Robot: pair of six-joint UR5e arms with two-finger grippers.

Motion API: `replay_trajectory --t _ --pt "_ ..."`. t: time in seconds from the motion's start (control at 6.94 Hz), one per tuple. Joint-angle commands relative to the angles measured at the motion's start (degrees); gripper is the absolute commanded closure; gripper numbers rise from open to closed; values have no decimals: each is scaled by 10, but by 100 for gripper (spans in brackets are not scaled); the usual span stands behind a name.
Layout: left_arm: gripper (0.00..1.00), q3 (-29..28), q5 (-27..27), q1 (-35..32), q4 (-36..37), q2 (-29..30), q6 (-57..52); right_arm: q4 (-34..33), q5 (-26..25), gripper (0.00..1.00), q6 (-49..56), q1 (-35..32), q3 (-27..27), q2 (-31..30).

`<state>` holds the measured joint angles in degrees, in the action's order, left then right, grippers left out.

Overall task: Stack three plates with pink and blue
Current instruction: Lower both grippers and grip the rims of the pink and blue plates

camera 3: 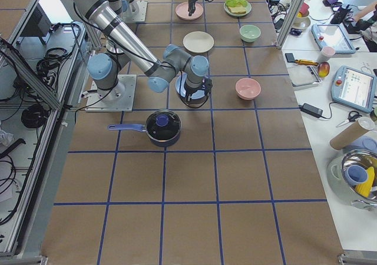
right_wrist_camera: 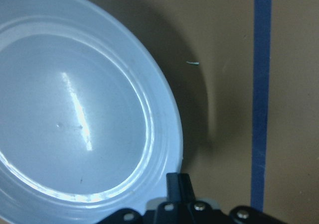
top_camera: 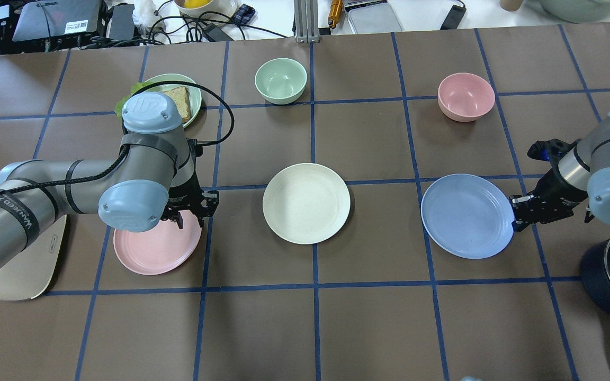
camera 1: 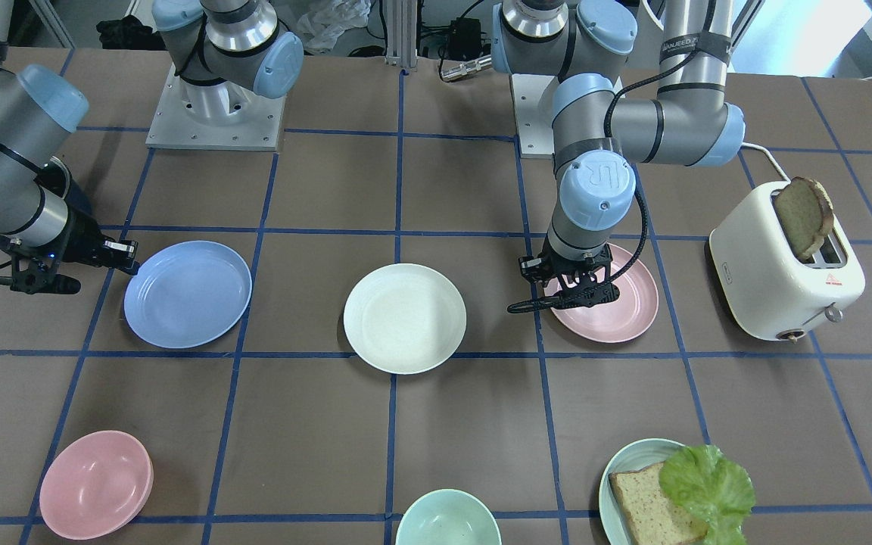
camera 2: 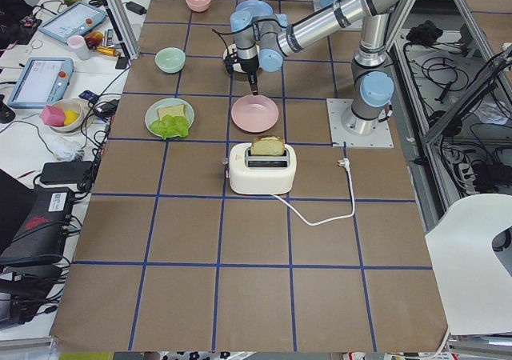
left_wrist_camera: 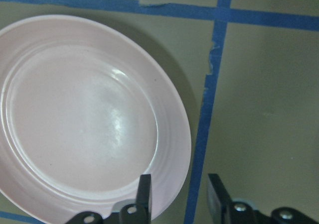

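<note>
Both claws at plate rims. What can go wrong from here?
Left claw is open astride the rim of the pink plate: a thin edge pinch may let it tilt or slip.
Right claw sits at the very edge of the blue plate; its fingers are shut together, so it may have no hold.
Both claws may crowd over the cream plate.

At blue plate (camera 1: 188, 294) rim: right hand (camera 1: 132, 266); over pink plate (camera 1: 625, 310): left hand (camera 1: 568, 297).

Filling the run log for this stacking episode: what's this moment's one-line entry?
left gripper open, straddling pink plate rim | right gripper shut at blue plate rim | cream plate untouched, centre | nothing stacked
</note>
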<state>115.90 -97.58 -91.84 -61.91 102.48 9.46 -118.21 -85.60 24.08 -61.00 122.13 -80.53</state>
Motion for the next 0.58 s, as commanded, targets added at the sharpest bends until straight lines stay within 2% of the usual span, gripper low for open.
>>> replay_trajectory --t 0.0,0.29,0.43 --pt "52 -2 -3 -3 27 18 3 17 1 100 0 -1 -1 -12" --pt "52 -2 -2 -6 35 24 3 18 3 100 1 -1 -2 -29" --pt "58 -2 -2 -6 35 25 2 18 3 100 1 -1 -7 -45"
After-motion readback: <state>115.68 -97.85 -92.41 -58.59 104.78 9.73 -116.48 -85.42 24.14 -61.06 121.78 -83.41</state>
